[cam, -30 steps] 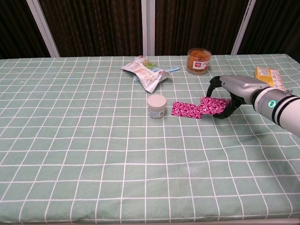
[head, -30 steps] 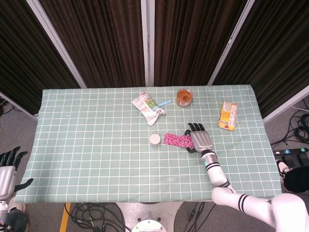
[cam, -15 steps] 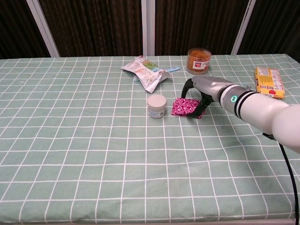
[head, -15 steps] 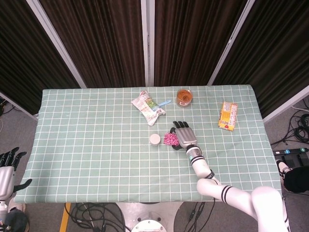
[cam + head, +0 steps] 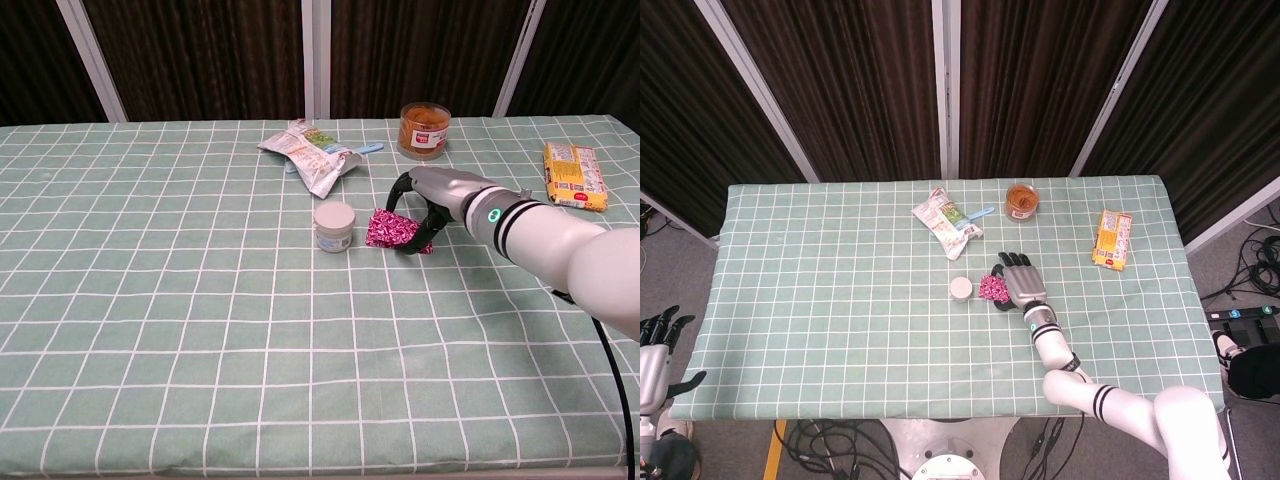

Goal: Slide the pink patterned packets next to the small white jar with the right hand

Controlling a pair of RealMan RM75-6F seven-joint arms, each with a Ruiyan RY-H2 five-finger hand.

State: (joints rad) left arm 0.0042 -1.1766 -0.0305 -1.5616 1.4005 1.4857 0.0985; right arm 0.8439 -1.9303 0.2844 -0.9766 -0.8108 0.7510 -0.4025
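While right hand (image 5: 432,196) arches curled fingers over pink patterned packets (image 5: 392,229) | small white jar (image 5: 334,226) near | grasp unclear | advise low, steady push

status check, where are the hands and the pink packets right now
Right hand resting on pink packets, fingers arched over them. Packets close beside small white jar, narrow gap left. Left hand idle off the table edge. Nothing between packets and jar.

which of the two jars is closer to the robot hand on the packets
The small white jar, just left of the pink packets under the right robot hand. The amber jar sits farther back.
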